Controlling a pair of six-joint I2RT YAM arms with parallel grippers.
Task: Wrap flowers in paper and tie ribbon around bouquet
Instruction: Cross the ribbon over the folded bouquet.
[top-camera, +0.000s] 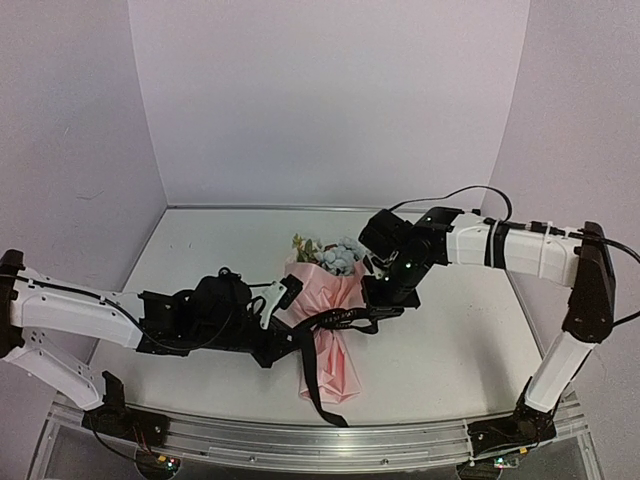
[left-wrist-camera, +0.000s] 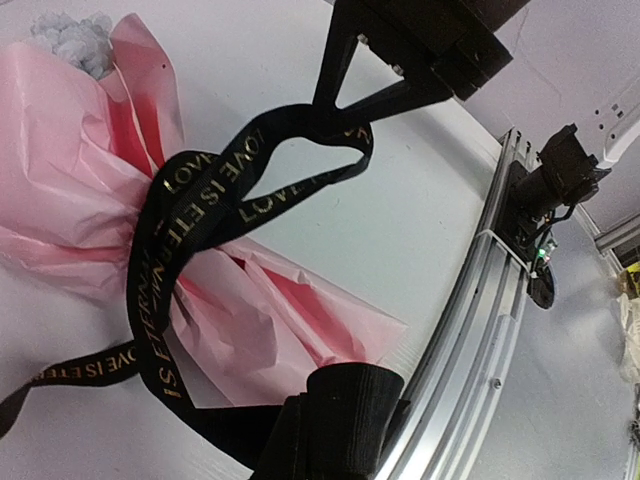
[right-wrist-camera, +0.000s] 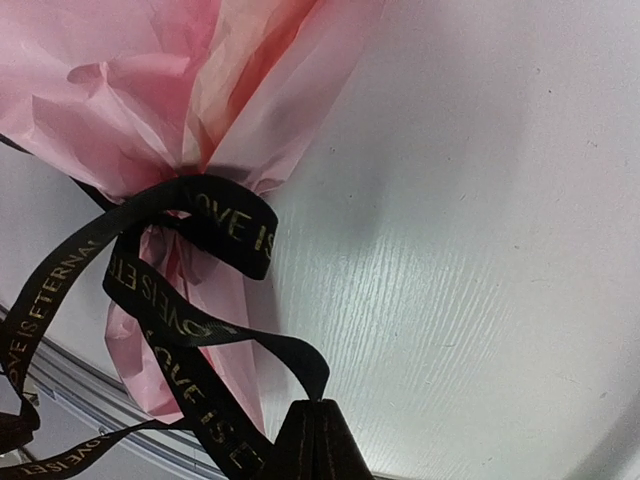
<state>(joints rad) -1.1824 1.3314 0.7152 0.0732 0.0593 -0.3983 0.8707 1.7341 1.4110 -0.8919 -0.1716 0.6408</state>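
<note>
black ribbon (right-wrist-camera: 160, 300) looped round the pink-paper bouquet (top-camera: 335, 330) on the desk (top-camera: 450, 340).
i see left end effector (left-wrist-camera: 335, 410) and right end effector (right-wrist-camera: 315, 425) each pinched tight on it.

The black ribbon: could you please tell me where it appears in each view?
Top external: ribbon at centre, crossing the pink paper.
Left wrist: ribbon left of centre, looped round the paper.
Right wrist: ribbon lower left, cinching the paper.
Shared landmark: the paper's cinched waist.

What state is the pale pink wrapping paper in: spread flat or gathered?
Gathered. The black gold-lettered fabric ribbon cinches the pale pink paper into a narrow waist.
</note>
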